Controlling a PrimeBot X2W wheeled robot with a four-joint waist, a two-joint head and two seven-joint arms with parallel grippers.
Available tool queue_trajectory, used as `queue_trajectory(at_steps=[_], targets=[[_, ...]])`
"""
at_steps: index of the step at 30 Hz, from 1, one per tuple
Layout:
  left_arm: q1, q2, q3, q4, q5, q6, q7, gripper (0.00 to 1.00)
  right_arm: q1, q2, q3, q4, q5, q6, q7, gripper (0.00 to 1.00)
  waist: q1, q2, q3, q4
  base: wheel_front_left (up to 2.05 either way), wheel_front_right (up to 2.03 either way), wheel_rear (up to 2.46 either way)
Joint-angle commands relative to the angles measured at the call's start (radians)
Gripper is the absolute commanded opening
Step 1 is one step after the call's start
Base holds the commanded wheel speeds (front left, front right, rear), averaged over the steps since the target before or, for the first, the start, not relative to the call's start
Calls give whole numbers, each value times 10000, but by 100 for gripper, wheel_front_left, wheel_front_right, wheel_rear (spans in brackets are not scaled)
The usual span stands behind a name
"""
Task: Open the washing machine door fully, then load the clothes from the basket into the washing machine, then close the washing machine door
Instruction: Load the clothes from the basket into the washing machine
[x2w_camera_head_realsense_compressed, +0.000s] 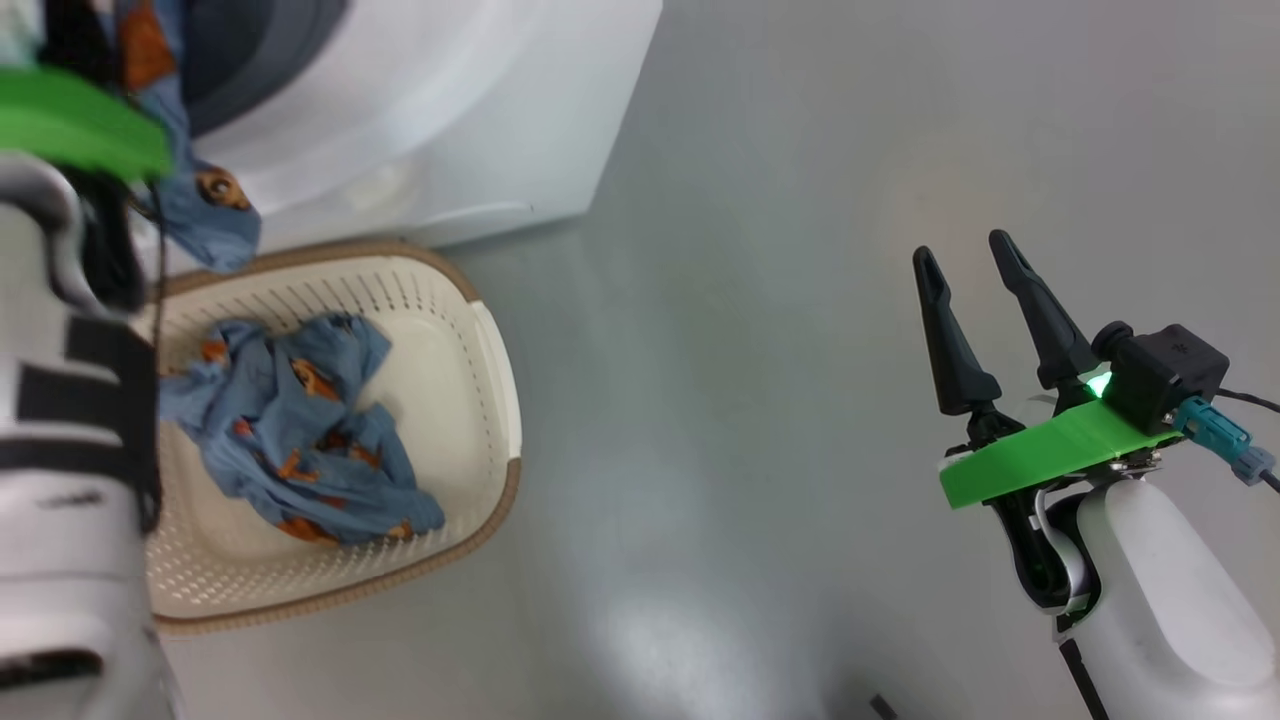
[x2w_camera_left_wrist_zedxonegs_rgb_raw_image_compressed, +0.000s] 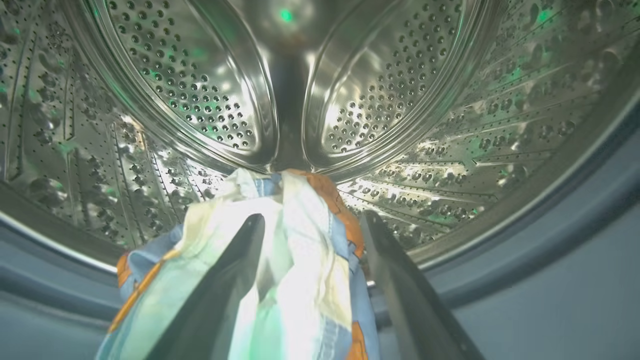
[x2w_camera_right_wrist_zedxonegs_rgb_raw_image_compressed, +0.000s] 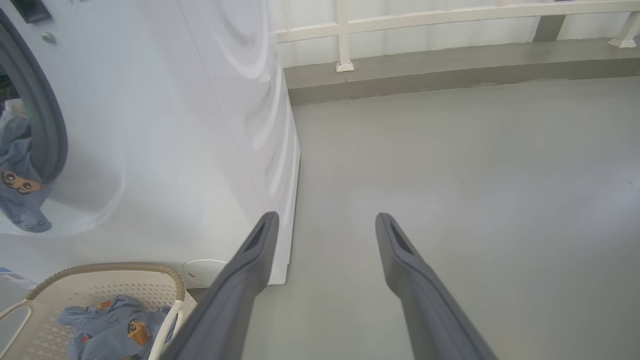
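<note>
Grey floor (x2w_camera_head_realsense_compressed: 800, 300) — one basket (x2w_camera_head_realsense_compressed: 505, 385), one washing machine (x2w_camera_head_realsense_compressed: 450, 100)

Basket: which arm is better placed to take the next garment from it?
Probably the left. The left end effector stands open at the drum, with the basket beside that forearm. A garment lies under the fingers, though. The right end effector is open but over the floor, farther away.
</note>
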Motion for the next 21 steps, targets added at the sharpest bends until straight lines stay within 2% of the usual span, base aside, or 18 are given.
queue_trajectory(at_steps=[1, 6, 14, 21], targets=[[214, 350, 160, -245, 151, -39, -22, 100, 88, -145, 185, -149, 215, 56, -80, 100, 0, 0, -478, 137, 0, 0, 0], [1386, 229, 147, -743, 481, -220, -22, 100, 66, -293, 349, 193, 458, 56, -80, 100, 0, 0, -1562, 318, 0, 0, 0], [3339, -129, 428, -1811, 622, -314, -22, 100, 392, -522, 430, 590, 760, 56, -80, 100, 0, 0, -3035, 703, 0, 0, 0], [5013, -424, 214, -2968, 657, -340, -22, 100, 779, -692, 497, 802, 948, 56, -80, 100, 0, 0, -4143, 1104, 0, 0, 0]])
